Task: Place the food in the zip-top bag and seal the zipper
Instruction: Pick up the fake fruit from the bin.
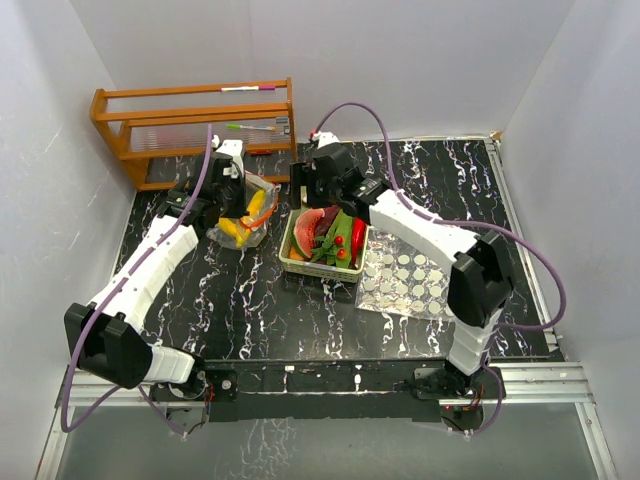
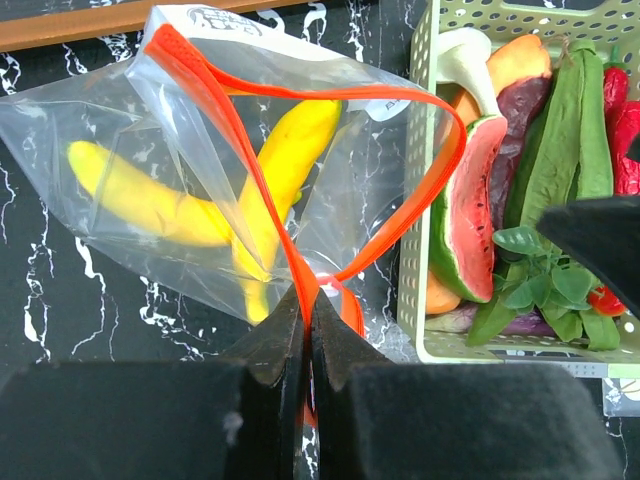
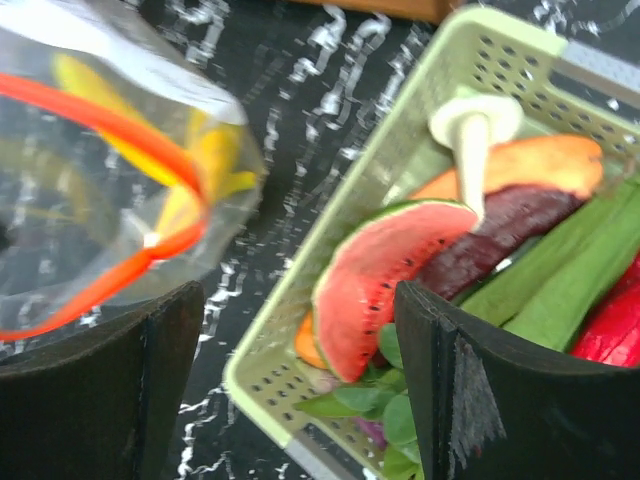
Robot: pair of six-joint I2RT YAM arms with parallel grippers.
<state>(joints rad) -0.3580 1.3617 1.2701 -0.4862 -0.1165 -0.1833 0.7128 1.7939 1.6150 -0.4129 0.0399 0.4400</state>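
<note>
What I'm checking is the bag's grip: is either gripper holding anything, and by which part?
The left gripper is shut on the zip-top bag, pinching its orange zipper strip at one end. The right gripper is open, holding nothing.

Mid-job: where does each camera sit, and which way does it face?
Top: above and behind, looking down on table; left arm, right arm show.
Left wrist: on left arm, facing the bag; left claw shut on it.
Right wrist: on right arm, over the basket; right claw open.
Shared: both wrist views show bag, basket, watermelon.
</note>
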